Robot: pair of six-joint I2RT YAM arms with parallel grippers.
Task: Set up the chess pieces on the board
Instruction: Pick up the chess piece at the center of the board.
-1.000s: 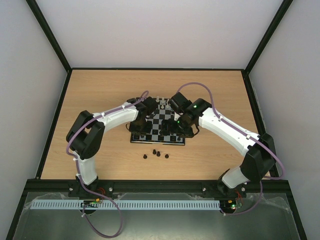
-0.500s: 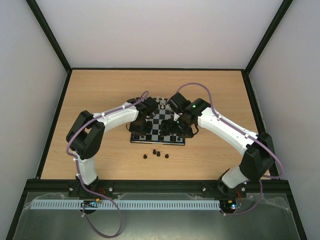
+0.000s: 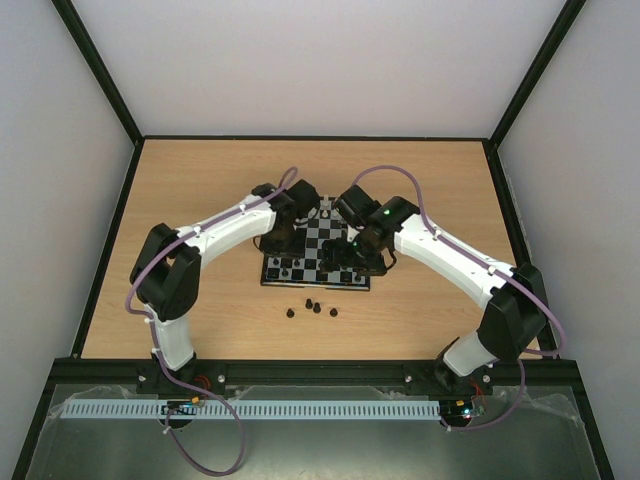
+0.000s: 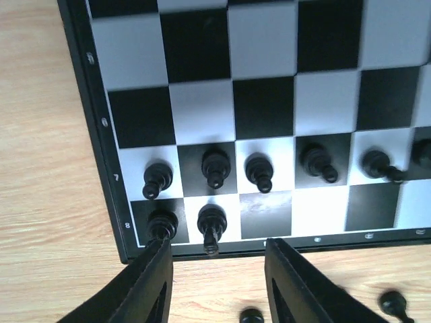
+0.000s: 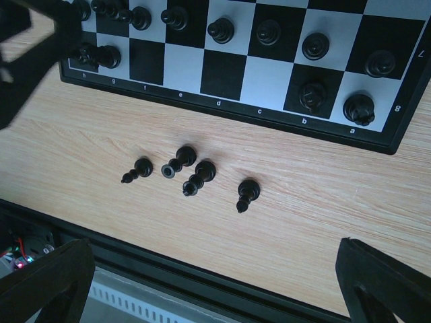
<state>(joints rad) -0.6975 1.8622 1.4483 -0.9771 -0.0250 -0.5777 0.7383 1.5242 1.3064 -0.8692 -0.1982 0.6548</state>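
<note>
Two end effectors, both spread open and empty. Left end effector (image 4: 217,269) hangs low at the near-left corner of the board (image 4: 262,108), its fingers (image 4: 149,286) flanking the edge beside two back-rank pieces (image 4: 211,225) standing there, likely a placing spot. Right end effector (image 5: 212,262), opened very wide, overlooks four loose black pieces (image 5: 199,176) grouped on the worktop (image 5: 350,182) near the board's near edge, probably the next pick. Four middle squares of the near rank are unfilled. Black pawns (image 5: 221,29) line the rank behind; these and both arms would crowd any approach. White pieces (image 3: 320,198) occupy the far edge.
</note>
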